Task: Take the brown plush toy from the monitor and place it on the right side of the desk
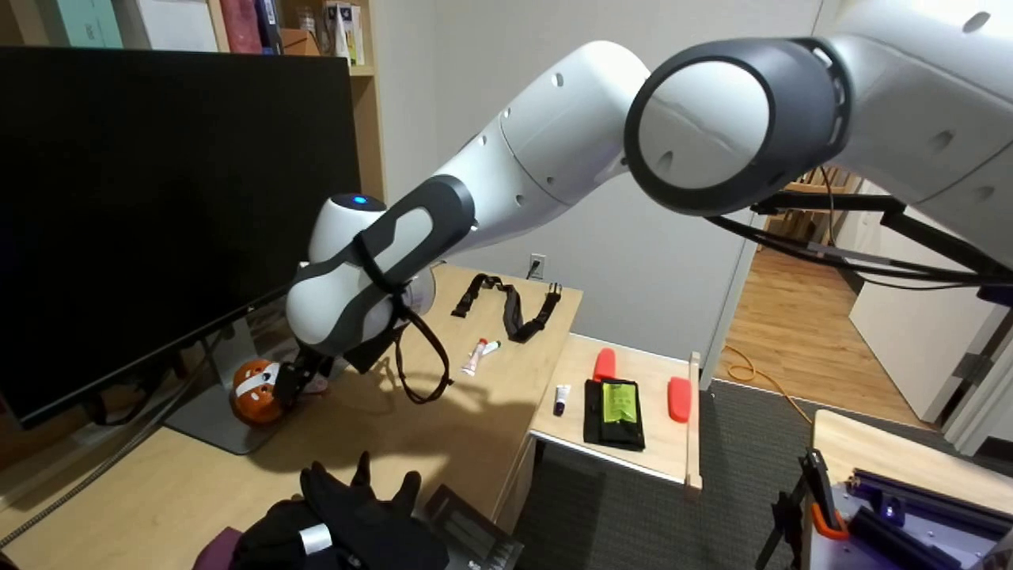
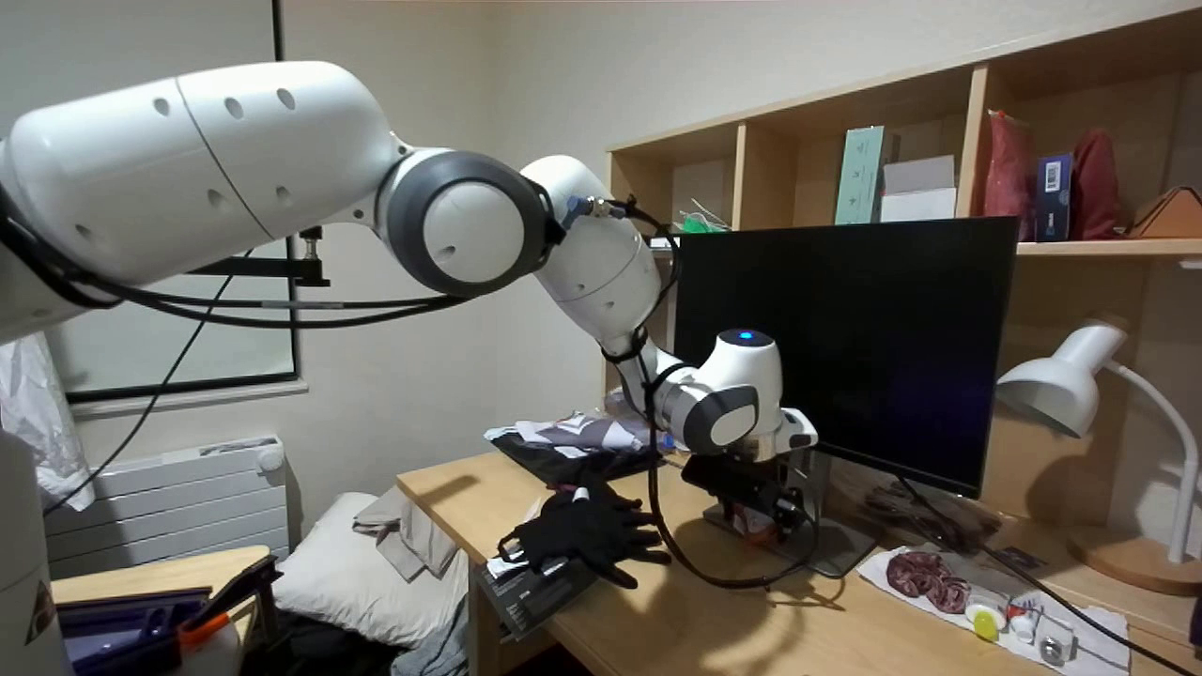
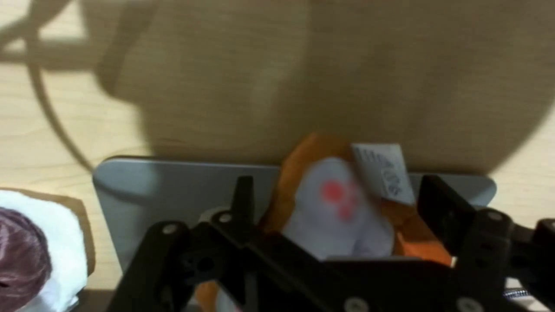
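Close by the monitor [image 1: 174, 214], claw [image 3: 340, 193] parted loosely around plush toy [image 3: 334, 216], black gloves [image 1: 372, 514] near

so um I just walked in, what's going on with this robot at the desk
A robot arm has its end effector at an orange and white plush toy, by the grey base of the monitor. In the wrist view its fingers stand apart, with the toy showing between them; no firm grip is evident. The toy is meant for the right side of the desk, and that move has yet to happen.
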Controlling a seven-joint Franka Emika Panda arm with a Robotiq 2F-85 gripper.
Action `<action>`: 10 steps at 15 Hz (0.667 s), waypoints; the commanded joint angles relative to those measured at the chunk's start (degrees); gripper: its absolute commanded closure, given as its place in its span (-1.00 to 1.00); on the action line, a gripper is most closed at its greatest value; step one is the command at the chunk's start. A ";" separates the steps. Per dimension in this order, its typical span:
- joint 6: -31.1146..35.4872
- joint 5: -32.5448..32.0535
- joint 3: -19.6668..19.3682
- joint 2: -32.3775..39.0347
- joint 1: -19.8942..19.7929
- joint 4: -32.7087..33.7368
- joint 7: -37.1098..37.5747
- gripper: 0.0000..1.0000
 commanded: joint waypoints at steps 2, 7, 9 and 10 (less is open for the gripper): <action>-4.38 0.10 1.89 2.51 -1.84 2.88 -6.32 -0.20; -5.63 0.18 0.83 2.03 -1.97 3.13 -6.87 -0.52; -2.15 0.61 -0.44 1.11 -1.84 1.35 -4.19 -0.45; -1.91 0.84 -1.44 0.39 -1.70 0.35 -2.35 -0.56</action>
